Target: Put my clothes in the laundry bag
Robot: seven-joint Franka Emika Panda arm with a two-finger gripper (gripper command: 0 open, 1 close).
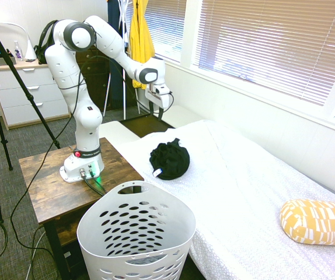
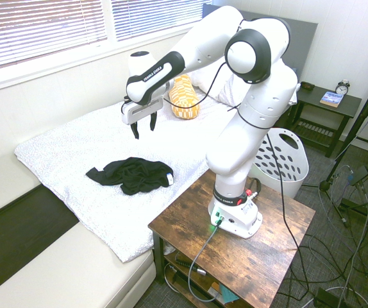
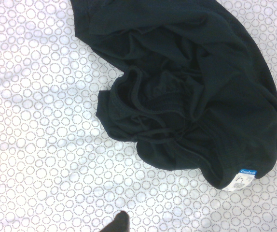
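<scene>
The black garment (image 2: pixel 133 174) lies crumpled on the bed's white sheet (image 2: pixel 75 147), below the gripper (image 2: pixel 143 128), which hangs in the air pointing down with its fingers spread and nothing between them. A small white tag (image 3: pixel 244 179) shows at the garment's edge. Farther from the gripper, the white laundry basket (image 1: pixel 135 233) stands on the floor beside the wooden table (image 2: pixel 267 256), and nothing shows inside it. A yellow patterned pillow (image 1: pixel 319 220) rests on the bed, under windows with blinds (image 1: pixel 261 41).

black clothes (image 2: pixel 133 174), white laundry bag (image 1: pixel 136 236), yellow patterned pillow (image 1: pixel 318 221)

"FRANKA EMIKA" on the arm (image 2: pixel 150 76), tag (image 3: pixel 244 178) print unreadable
</scene>
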